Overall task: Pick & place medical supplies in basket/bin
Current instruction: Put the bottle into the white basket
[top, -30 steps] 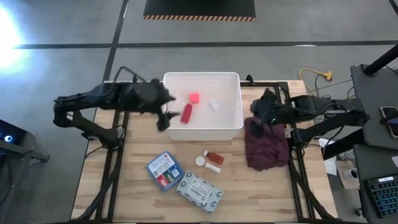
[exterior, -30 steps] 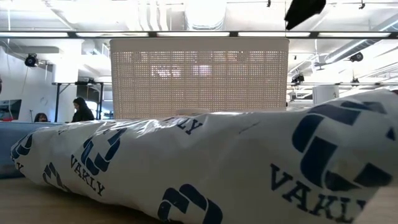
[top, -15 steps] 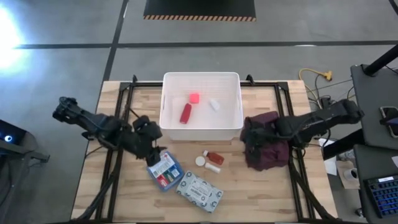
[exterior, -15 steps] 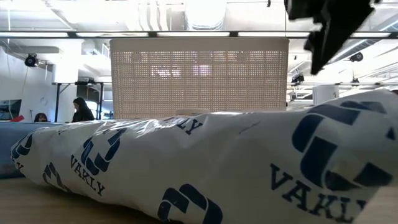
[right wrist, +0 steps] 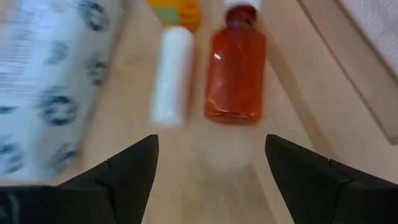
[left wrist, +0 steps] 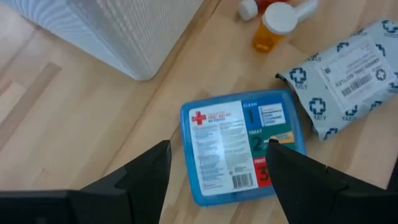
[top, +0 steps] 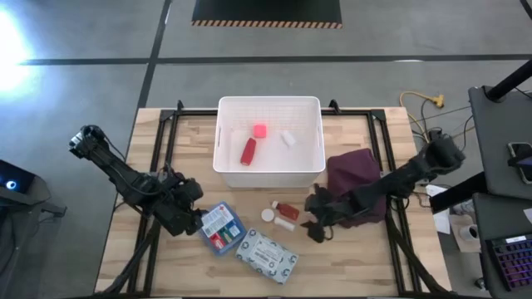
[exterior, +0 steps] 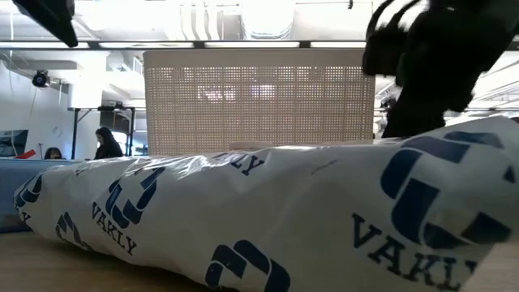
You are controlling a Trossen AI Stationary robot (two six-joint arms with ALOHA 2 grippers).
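The white bin holds a red bottle, a pink tape roll and a small white piece. On the table near it lie the blue first-aid box, the grey-white patterned packet, another red bottle and small white pieces. My left gripper is open just left of the box, its fingers well above the table. My right gripper is open, just right of the red bottle, which lies ahead of its fingers.
A maroon cloth lies crumpled right of the bin, under my right arm. A white tube and a white-capped orange vial lie beside the loose red bottle. The packet fills the low view's foreground, with the bin behind it.
My left gripper has left the bin's left wall and moved toward the near edge and down, ending beside the blue box. My right gripper has moved from over the maroon cloth toward the near edge and left, down to the red bottle on the table. No object has moved.
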